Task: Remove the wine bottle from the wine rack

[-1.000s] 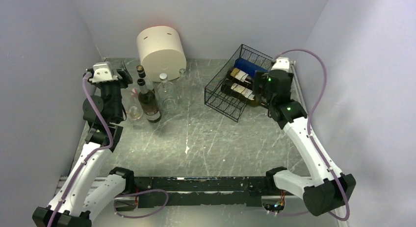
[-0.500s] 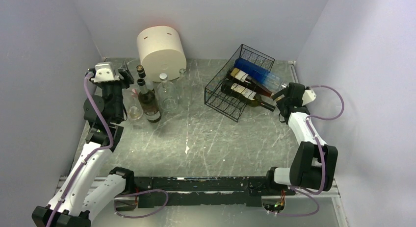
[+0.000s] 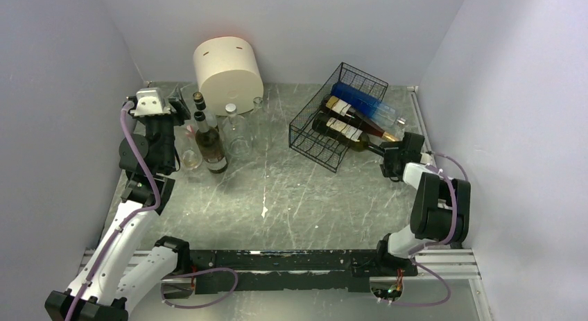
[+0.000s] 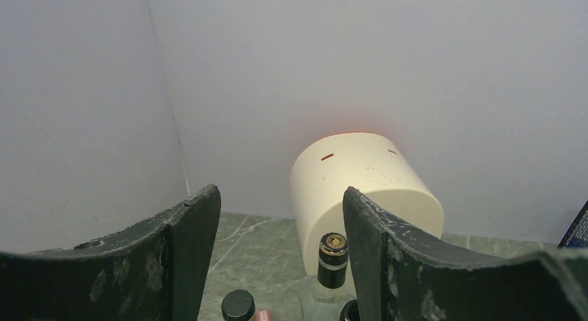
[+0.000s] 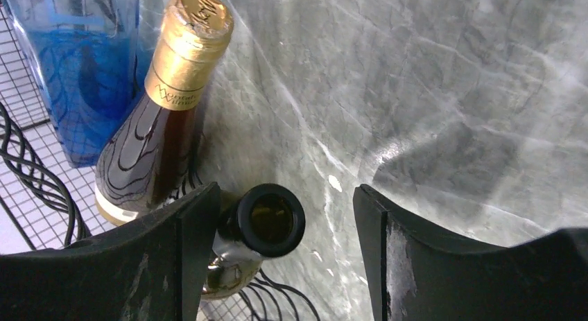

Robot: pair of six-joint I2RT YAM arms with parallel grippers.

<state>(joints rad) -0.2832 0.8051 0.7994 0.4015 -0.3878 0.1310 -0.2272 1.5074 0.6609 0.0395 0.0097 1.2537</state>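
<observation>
The wine bottle (image 5: pixel 267 220) lies on its side in the wine rack (image 3: pixel 315 142). Its open dark mouth pokes out past the rack's edge and sits between the right jaws. The right wrist view shows only that mouth and a bit of shoulder. The rest is cut off behind the finger (image 5: pixel 184 258) on the rack side and by the bottom edge. The mouth sits hard against that finger; whether it touches I cannot tell. A clear strip of bare tabletop (image 5: pixel 430 92) separates it from the other finger (image 5: pixel 395 258). So the right jaws stand fairly wide around the neck, not clamped on it.

Just beyond these jaws a gold-capped bottle (image 5: pixel 173 85) lies alongside. Past it is a blue bottle (image 5: pixel 69 64), its far end cut off by the frame. From above, the jaws themselves are hidden under the wrist (image 3: pixel 396 157), at the rack's near corner and close to the side wall. Open tabletop spreads out on the side of the jaws away from the rack.

The left jaws stand apart at a middling width, gripping nothing. Through their gap a cream cylinder (image 4: pixel 367 182) shows against the back wall. Ahead of and below the jaws stands a gold-topped bottle (image 4: pixel 333 250). Beside it a black cap (image 4: pixel 238 305) is clipped by the bottom edge, and the bodies of both are out of frame.
</observation>
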